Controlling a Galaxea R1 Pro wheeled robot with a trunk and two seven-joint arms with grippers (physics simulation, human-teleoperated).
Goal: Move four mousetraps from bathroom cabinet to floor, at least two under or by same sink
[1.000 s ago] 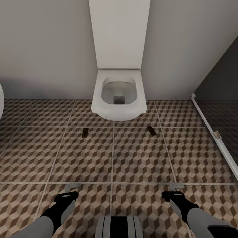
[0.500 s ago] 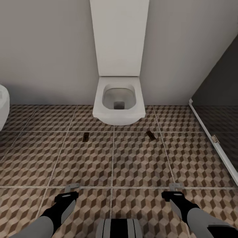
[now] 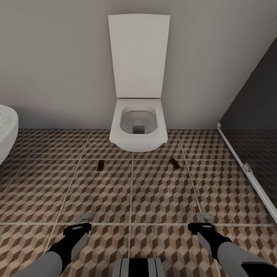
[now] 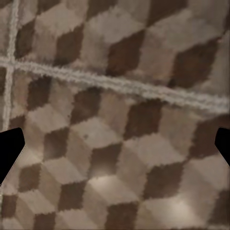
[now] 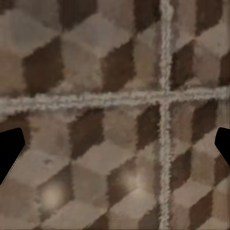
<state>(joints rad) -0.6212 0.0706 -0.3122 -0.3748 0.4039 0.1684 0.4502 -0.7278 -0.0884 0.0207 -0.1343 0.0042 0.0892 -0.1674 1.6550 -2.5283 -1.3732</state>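
— Backing off, our view has widened from the white wall-hung toilet; two small dark-brown mousetraps lie on patterned tiles before it.

— Both empty grippers spread; next we fetch more.

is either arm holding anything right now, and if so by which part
Nothing is held. The left end effector and the right end effector are both open and empty over the floor tiles; two mousetraps lie on the floor by the toilet.

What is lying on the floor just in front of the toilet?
Two mousetraps lie flat on the patterned floor, one at each side before the toilet. The floor beneath its bowl is hidden.
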